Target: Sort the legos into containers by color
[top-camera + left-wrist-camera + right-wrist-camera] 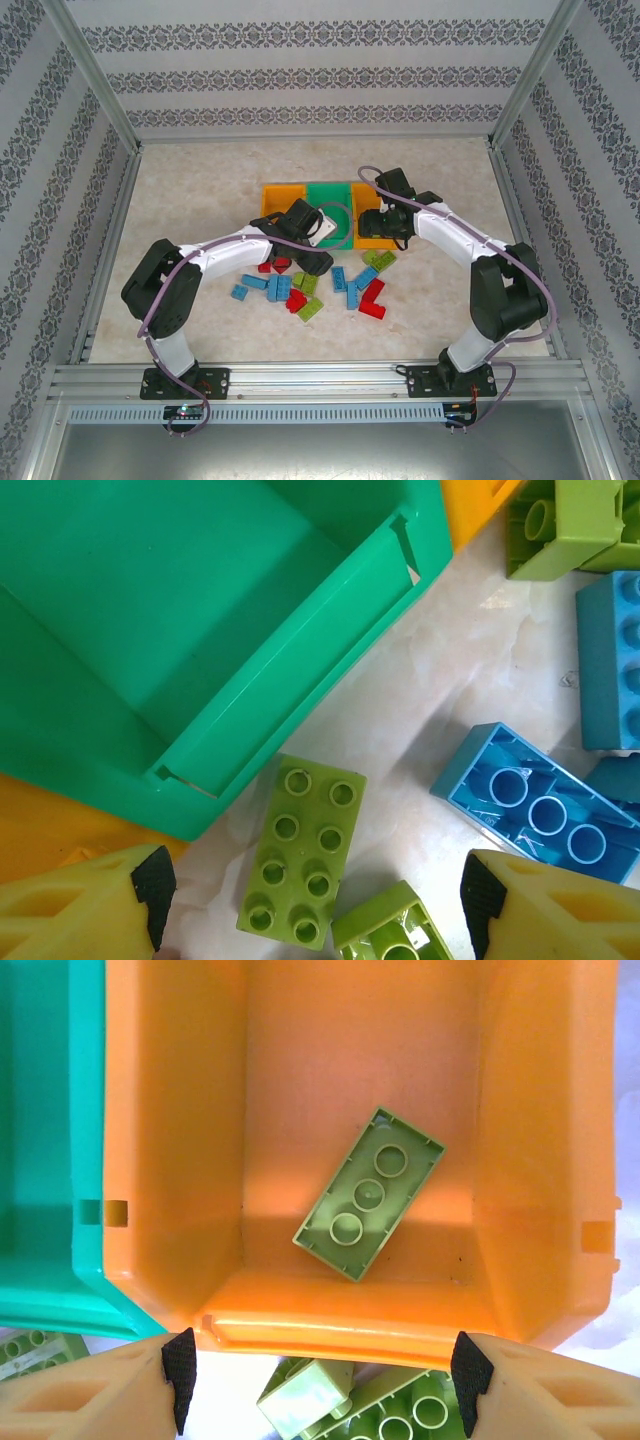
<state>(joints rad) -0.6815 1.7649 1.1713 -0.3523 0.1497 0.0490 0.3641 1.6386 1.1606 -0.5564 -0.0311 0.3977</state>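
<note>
The left hand (pixel 315 890) is hanging wide open, empty, over a lime brick (pixel 303 852) on the table (pixel 430 710) beside the green bin (pixel 290 680); closing, it could be snagging the neighbouring lime piece (pixel 385 930) too. The right hand (pixel 320 1365), open and empty, is hovering over the orange bin (pixel 330 1320).

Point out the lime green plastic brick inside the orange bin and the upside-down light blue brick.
lime green plastic brick (pixel 368 1197): right wrist view, middle tube.
upside-down light blue brick (pixel 547 815): left wrist view, middle tube.
</note>
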